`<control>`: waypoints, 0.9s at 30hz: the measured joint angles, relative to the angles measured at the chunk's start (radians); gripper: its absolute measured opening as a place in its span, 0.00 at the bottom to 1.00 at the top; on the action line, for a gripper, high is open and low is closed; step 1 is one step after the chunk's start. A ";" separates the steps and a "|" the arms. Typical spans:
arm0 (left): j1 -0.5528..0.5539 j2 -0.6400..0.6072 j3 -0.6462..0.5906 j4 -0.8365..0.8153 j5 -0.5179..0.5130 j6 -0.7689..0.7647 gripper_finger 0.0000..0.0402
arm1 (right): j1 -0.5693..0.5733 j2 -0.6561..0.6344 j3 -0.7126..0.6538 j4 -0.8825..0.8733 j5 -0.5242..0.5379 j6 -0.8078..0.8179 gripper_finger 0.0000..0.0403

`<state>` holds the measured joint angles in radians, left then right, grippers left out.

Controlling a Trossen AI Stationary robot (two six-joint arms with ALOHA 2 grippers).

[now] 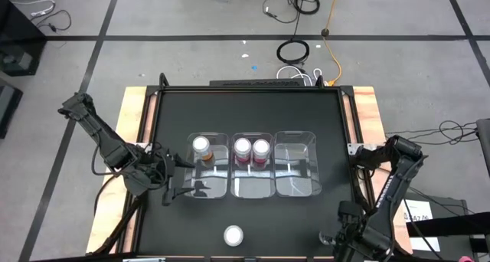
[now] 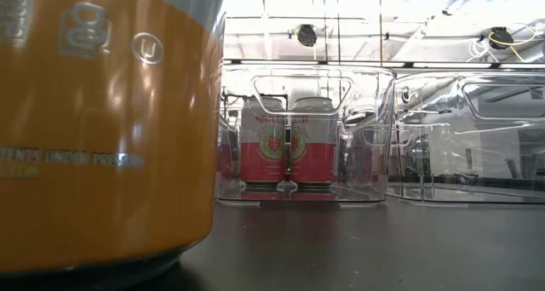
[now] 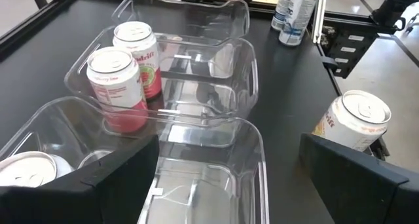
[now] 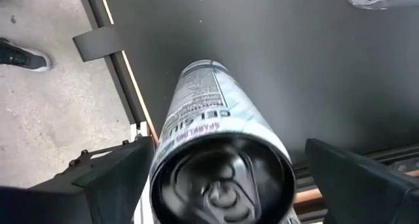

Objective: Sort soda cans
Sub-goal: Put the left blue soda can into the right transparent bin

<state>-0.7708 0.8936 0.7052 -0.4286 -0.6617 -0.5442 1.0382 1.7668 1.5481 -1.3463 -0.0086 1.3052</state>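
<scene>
My left tool [image 1: 170, 187] hangs low over the bench [image 1: 176, 109], just beside the left bin [image 1: 208, 187], fingers spread wide w/ nothing between them. In that bin one orange can [image 1: 201, 147] stands upright at the far end; from the left wrist view its silvery top [image 3: 25, 168] sits just past my one finger [image 3: 111, 185]. Middle bin [image 1: 253, 187] holds two red cans [image 1: 252, 149] side by side, upright, touching or nearly so; low view shows them thru the clear wall [image 2: 285, 146]. Right bin [image 1: 295, 178] is next over. A second orange can [image 1: 233, 235] stands alone on the bench near the front edge, well apart from the left tool, off to its right; it fills the low view's near side [image 2: 102, 129]. My right tool [image 1: 331, 237] is at the bench's front-right corner, also spread wide, and a silver can [image 4: 219, 145] stands upright btwn its fingers [image 4: 105, 181], top dark; can't tell if the pads touch it. A shoe [image 4: 23, 56] shows on the floor beyond the bench edge.
</scene>
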 joint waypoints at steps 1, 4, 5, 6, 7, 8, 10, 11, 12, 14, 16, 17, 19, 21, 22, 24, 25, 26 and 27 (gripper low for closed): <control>0.000 0.000 0.000 0.000 0.001 0.000 0.95 | 0.000 0.000 -0.010 0.009 0.000 0.000 0.96; 0.000 0.000 0.000 0.000 0.003 0.000 0.95 | 0.000 0.000 -0.035 0.030 0.000 0.000 0.90; 0.000 0.000 0.000 0.000 0.003 0.000 0.95 | 0.000 0.000 -0.040 0.039 0.000 0.000 0.87; 0.000 0.000 0.000 0.000 0.003 0.000 0.95 | 0.000 0.000 -0.045 0.043 -0.001 0.000 0.84; 0.000 0.000 0.000 0.000 0.003 0.000 0.95 | 0.000 0.000 -0.048 0.043 -0.001 0.000 0.80; 0.000 0.000 0.000 0.000 0.003 0.000 0.95 | 0.000 0.000 -0.051 0.044 -0.001 0.000 0.76; 0.000 0.000 0.000 0.000 0.003 0.000 0.95 | 0.000 0.000 -0.052 0.042 0.000 0.000 0.67; 0.000 0.000 0.000 0.000 0.003 0.000 0.95 | 0.000 0.000 -0.052 0.044 0.000 0.000 0.64; 0.000 0.000 0.000 0.000 0.003 0.001 0.95 | 0.000 -0.001 -0.052 0.047 0.001 -0.001 0.60; 0.000 0.000 0.000 -0.001 0.003 0.001 0.95 | 0.000 -0.001 -0.052 0.051 0.002 -0.005 0.59; 0.000 0.000 0.000 -0.001 0.003 0.004 0.95 | 0.000 -0.001 -0.052 0.052 0.002 -0.005 0.59; 0.000 0.000 0.000 -0.001 0.003 0.008 0.95 | 0.000 -0.001 -0.052 0.053 0.002 -0.005 0.59; 0.000 0.000 0.000 -0.002 0.003 0.008 0.95 | 0.000 -0.005 -0.052 0.053 0.003 -0.005 0.59; 0.000 0.000 0.000 -0.003 0.003 0.008 0.95 | 0.000 -0.012 -0.053 0.055 0.005 0.001 0.59; 0.000 0.000 0.000 -0.003 0.003 0.008 0.95 | 0.000 -0.018 -0.053 0.058 0.009 0.006 0.60; -0.001 0.000 0.000 -0.003 0.003 0.008 0.95 | -0.003 -0.034 -0.053 0.059 0.010 0.016 0.61; -0.001 0.000 0.000 -0.003 0.003 0.009 0.95 | -0.003 -0.042 -0.053 0.057 0.010 0.020 0.61; -0.001 0.000 0.000 -0.003 0.003 0.009 0.95 | -0.003 -0.053 -0.053 0.056 0.010 0.026 0.60; -0.001 0.000 0.000 -0.003 0.003 0.009 0.95 | -0.005 -0.060 -0.053 0.056 0.010 0.034 0.60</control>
<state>-0.7719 0.8936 0.7052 -0.4313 -0.6586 -0.5350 1.0332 1.7063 1.4948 -1.2905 0.0018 1.3390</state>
